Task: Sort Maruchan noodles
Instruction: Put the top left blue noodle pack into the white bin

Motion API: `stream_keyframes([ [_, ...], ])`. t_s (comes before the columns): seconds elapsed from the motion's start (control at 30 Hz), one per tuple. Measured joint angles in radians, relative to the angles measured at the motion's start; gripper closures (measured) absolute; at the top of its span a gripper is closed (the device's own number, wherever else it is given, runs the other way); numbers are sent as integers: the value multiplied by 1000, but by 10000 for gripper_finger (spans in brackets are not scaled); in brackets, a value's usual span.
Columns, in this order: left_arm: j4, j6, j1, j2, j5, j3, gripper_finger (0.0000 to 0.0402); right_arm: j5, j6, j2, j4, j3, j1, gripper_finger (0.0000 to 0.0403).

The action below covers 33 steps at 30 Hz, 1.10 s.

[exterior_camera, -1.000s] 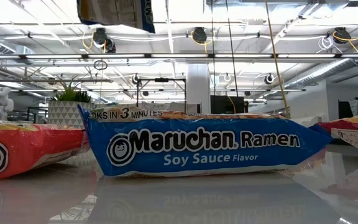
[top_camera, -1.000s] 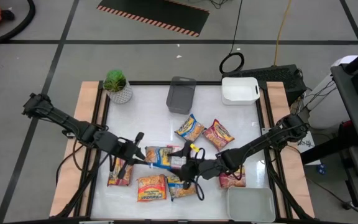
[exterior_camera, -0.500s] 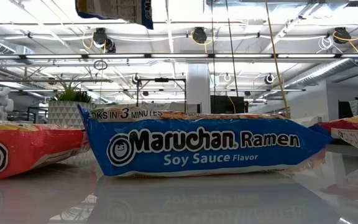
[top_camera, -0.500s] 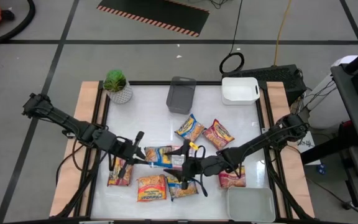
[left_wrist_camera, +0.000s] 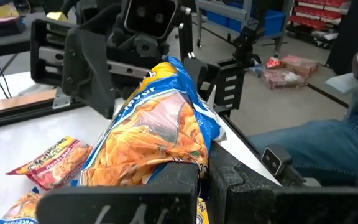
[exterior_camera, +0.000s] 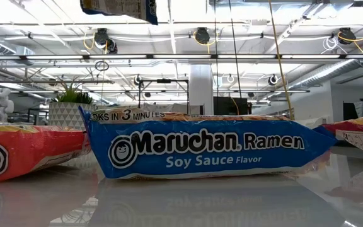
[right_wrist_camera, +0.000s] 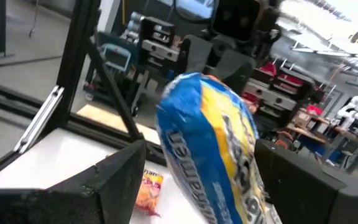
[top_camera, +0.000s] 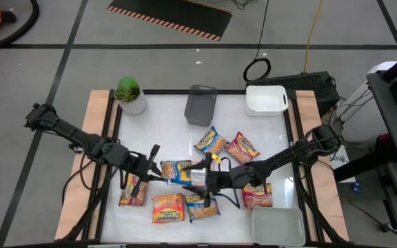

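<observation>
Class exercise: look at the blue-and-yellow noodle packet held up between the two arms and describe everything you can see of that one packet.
The blue-and-yellow packet is a glossy, crinkled plastic wrapper with blue ends and a yellow middle picturing noodles. It hangs in the air above the table's middle, off the surface, lengthwise between the two arms. The left gripper is shut on one end. The right gripper faces it with its fingers spread open on either side of the other end, not yet clamped. In the low view only its bottom edge shows, at the top of the picture.

left end effector (left_wrist_camera: 201, 180): clamped on blue-and-yellow packet (left_wrist_camera: 157, 127)
right end effector (left_wrist_camera: 145, 68): fingers spread around packet's far end
table (left_wrist_camera: 17, 134): red packet (left_wrist_camera: 51, 160)
</observation>
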Motion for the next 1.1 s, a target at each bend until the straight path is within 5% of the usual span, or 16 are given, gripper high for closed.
stream_keyframes([
  [0.83,76,-27,0,1,4,-1,396,-101,-19,0,38,-22,-47,107],
  [1.1,84,-29,0,1,4,-1,396,-101,23,0,35,-22,-58,154],
])
